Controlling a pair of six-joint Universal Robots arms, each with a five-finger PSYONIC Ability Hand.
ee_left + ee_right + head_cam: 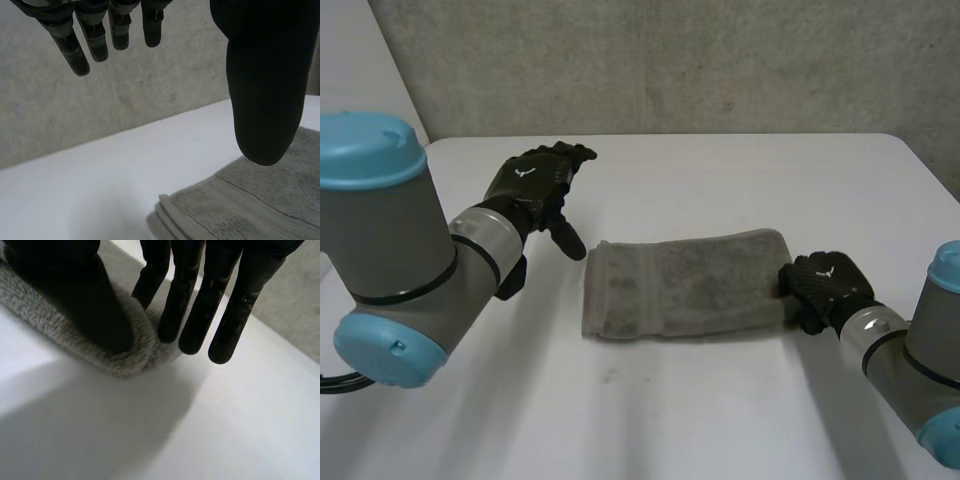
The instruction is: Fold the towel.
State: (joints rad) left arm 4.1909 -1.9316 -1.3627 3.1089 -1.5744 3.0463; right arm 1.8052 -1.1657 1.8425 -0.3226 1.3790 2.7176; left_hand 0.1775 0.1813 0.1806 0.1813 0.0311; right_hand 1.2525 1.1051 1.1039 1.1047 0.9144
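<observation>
On the white table (720, 420), left hand (535, 180) hovers, fingers spread. Right hand (825, 285), fingers curled, thumb on the towel (685, 285)'s right end, could drag the folded layers askew.

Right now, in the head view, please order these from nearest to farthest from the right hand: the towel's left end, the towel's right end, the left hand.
1. Towel's right end, touching the right hand.
2. Towel's left end, mid-table.
3. Left hand, beyond that end, at the left.

A white table (720, 180) stands against a rough grey concrete wall (670, 60).
</observation>
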